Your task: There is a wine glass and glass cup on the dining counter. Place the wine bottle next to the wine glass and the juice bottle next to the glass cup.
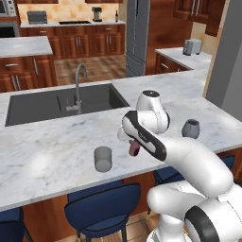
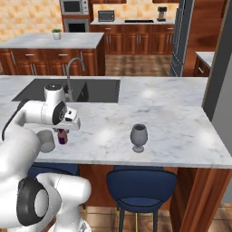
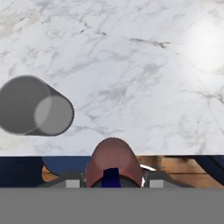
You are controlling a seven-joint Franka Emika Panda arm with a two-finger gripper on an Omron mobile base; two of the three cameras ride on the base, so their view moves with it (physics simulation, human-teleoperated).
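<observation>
I have the gripper [image 3: 113, 183] clamped on the juice bottle [image 3: 113, 162], held just over the counter's [image 1: 47, 151] near edge, with the cup [image 1: 103, 159] close by on the marble. My worry is releasing too near the edge, so the bottle tips off, or swinging sideways and knocking the cup. The wine glass [image 2: 139, 137] stands well apart.

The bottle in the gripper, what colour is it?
Pinkish-red with a dark purple cap: the juice bottle, clearest in the hand view.
</observation>
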